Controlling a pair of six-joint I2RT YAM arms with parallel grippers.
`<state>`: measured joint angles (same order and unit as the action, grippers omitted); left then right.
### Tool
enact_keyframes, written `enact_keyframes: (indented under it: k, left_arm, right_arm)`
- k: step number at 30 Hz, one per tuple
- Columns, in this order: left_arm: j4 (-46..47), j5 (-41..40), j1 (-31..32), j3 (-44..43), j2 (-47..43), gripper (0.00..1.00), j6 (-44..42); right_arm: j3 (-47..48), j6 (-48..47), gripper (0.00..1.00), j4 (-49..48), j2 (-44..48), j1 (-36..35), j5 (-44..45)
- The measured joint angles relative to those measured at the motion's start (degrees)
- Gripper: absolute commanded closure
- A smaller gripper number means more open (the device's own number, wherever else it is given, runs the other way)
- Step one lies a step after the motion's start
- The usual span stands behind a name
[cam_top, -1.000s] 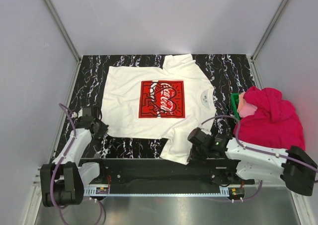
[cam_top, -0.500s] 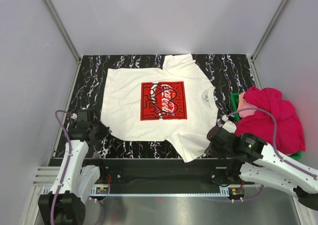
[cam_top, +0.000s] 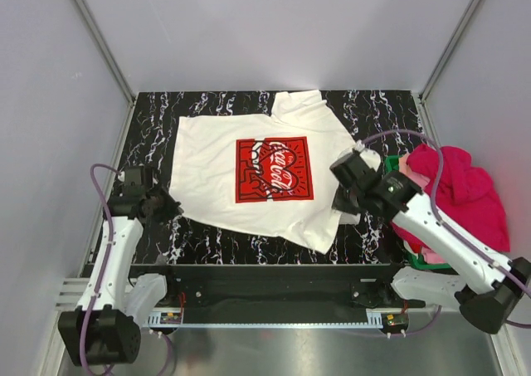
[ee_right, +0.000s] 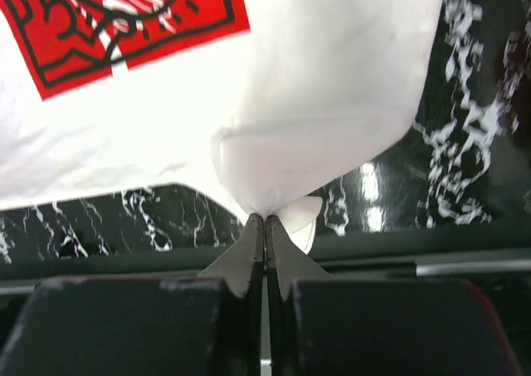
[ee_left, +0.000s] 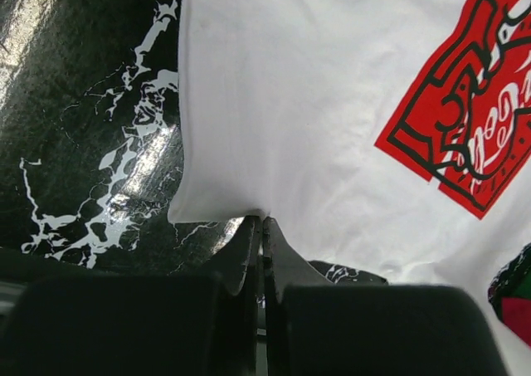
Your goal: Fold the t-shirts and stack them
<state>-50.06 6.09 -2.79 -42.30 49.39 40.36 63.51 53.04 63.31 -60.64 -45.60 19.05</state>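
White shirt: the white cotton short-sleeved t-shirt with the red square Coca-Cola print is lying print-up across the middle of the black, white-veined marble tabletop (the lettering is running sideways in the overhead view).
Left gripper: the left arm's black two-finger gripper is pinching the white shirt's corner at 8 o'clock, with its fingers pressed together on the cloth edge.
Right gripper: the right arm's black two-finger gripper is pinching white cloth at the shirt's 4 o'clock edge, holding it bunched in a small peak.
Pink shirts: the bright magenta-pink cotton t-shirts are lying heaped over the green plastic basket at 3 o'clock, just beside the white shirt.
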Motion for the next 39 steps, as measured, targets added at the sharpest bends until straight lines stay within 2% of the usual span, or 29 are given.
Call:
enact_keyframes:
  k: [3, 13, 19, 28, 39]
  left_arm:
    - [-0.02, -0.09, -0.11, -1.75, 3.61, 1.0, -1.75]
    - [3.34, -0.31, -1.11, -8.41, 16.46, 1.0, -6.56]
    - [5.57, -0.33, -1.75, -12.11, 25.64, 1.0, -8.59]
    - [7.56, -0.46, -2.16, -19.12, 37.03, 1.0, -10.47]
    - [7.76, -1.57, -2.38, -25.38, 42.51, 1.0, -12.11]
  right_arm:
    - [4.15, -7.5, 1.0, -3.58, -5.7, 6.82, -1.9]
    - [19.65, -23.41, 1.0, -10.71, -22.45, 18.51, -7.93]
    - [24.46, -27.54, 1.0, -11.98, -29.09, 23.54, -9.97]
    - [30.75, -30.49, 1.0, -12.94, -38.58, 26.38, -12.24]
    - [39.06, -32.22, 1.0, -12.9, -43.12, 30.27, -12.72]
